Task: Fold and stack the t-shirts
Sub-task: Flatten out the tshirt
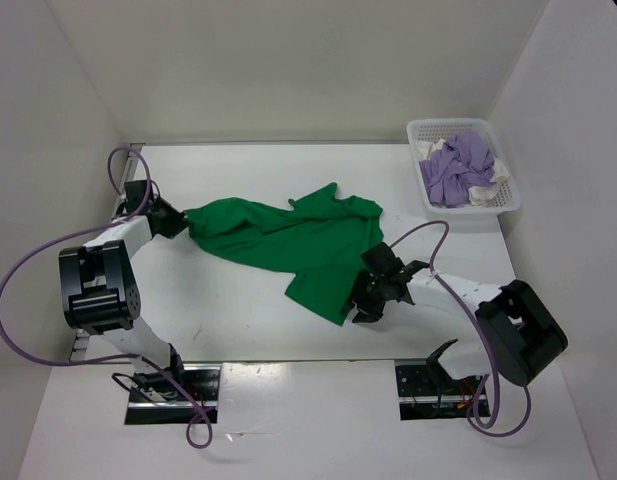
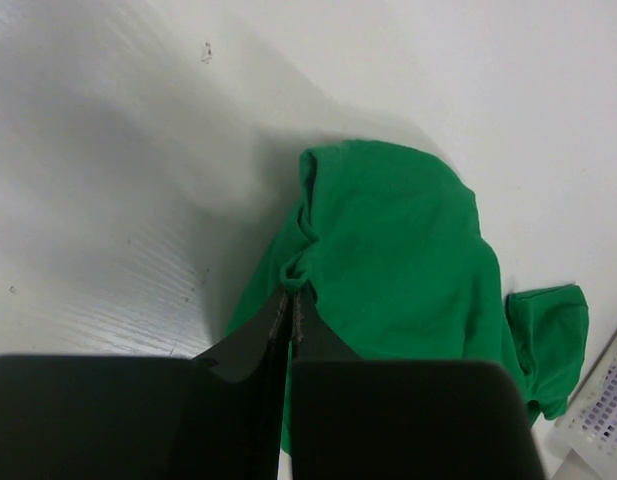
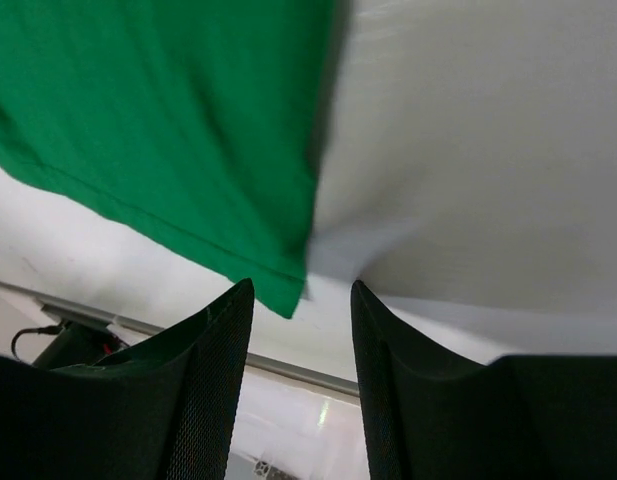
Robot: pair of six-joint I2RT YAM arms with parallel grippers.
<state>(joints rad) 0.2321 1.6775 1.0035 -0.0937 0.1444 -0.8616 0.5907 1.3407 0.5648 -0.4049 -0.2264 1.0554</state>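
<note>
The bright green t-shirt (image 1: 288, 240) lies crumpled and stretched across the middle of the table. My left gripper (image 1: 188, 222) is shut on a bunched fold at its left end, seen up close in the left wrist view as green t-shirt (image 2: 408, 260) pinched at the left gripper (image 2: 293, 293). My right gripper (image 1: 373, 292) is open by the shirt's lower right corner. In the right wrist view the green t-shirt (image 3: 168, 120) ends in a hemmed corner just above the gap of the right gripper (image 3: 303, 298), with nothing held. The light purple t-shirt (image 1: 458, 165) and white t-shirt (image 1: 485, 192) lie bundled in the basket.
A white mesh basket (image 1: 458, 125) stands at the back right corner; its edge shows as the basket (image 2: 598, 410) in the left wrist view. White walls close in the table at the back and both sides. A metal strip (image 3: 288, 368) runs along the table's near edge.
</note>
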